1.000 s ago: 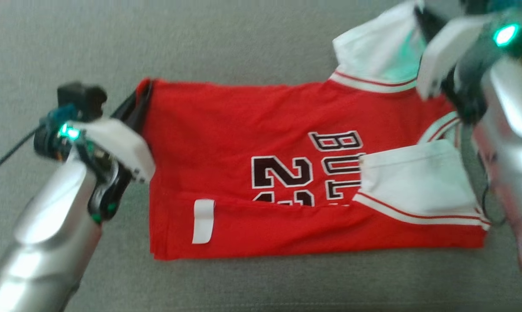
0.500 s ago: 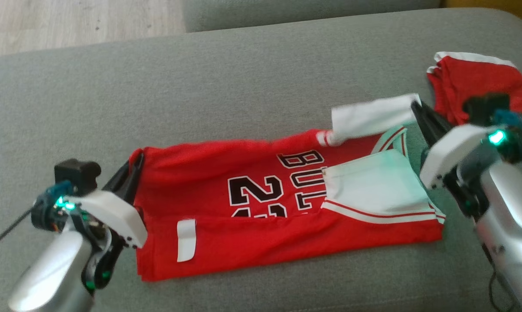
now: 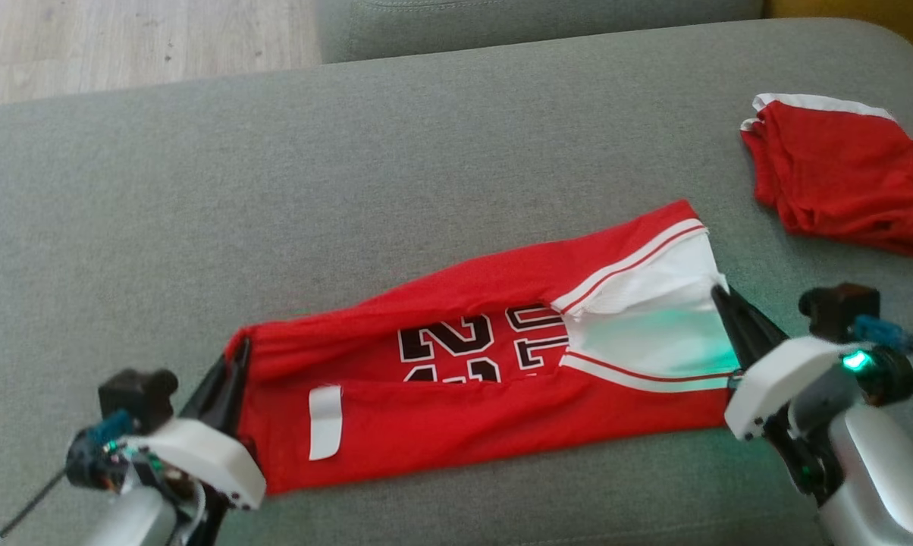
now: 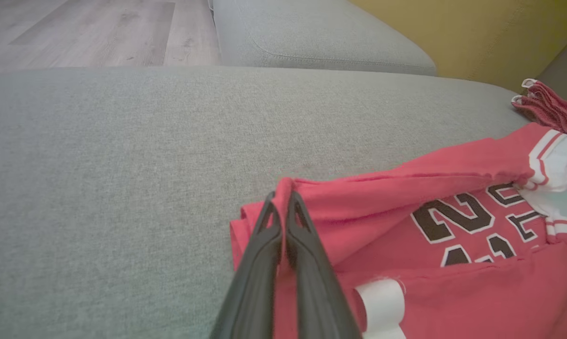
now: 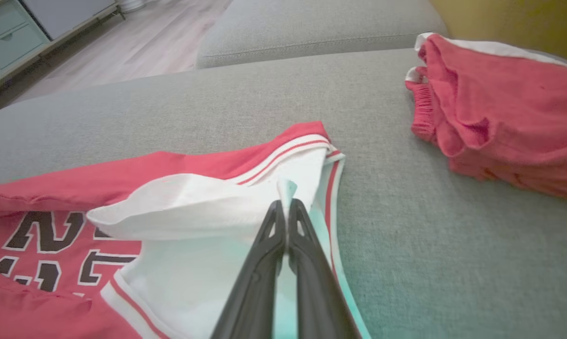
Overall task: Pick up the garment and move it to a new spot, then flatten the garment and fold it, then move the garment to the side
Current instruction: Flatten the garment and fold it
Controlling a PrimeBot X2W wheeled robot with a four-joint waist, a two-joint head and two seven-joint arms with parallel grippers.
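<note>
My left pincer [image 3: 236, 353], lower left, and right pincer [image 3: 720, 294], lower right, clamped on red-and-white fabric jersey [image 3: 456, 432]. Risk: thin pinch slips, fold collapses.

Red shorts [image 3: 836, 178] on grey sofa [image 3: 350, 189]

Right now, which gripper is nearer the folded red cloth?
Right. The right gripper pinches the white end of the jersey, near the red cloth; the left gripper pinches the opposite end, farther off.

- Garment [image 3: 456, 432] here: soft knit cloth, matt.
- Sofa [image 3: 350, 189]: woven fabric, slightly rough.
- Floor [image 3: 123, 38]: smooth wood planks.
- Left claw [image 4: 282, 200]: dark matt plastic.
</note>
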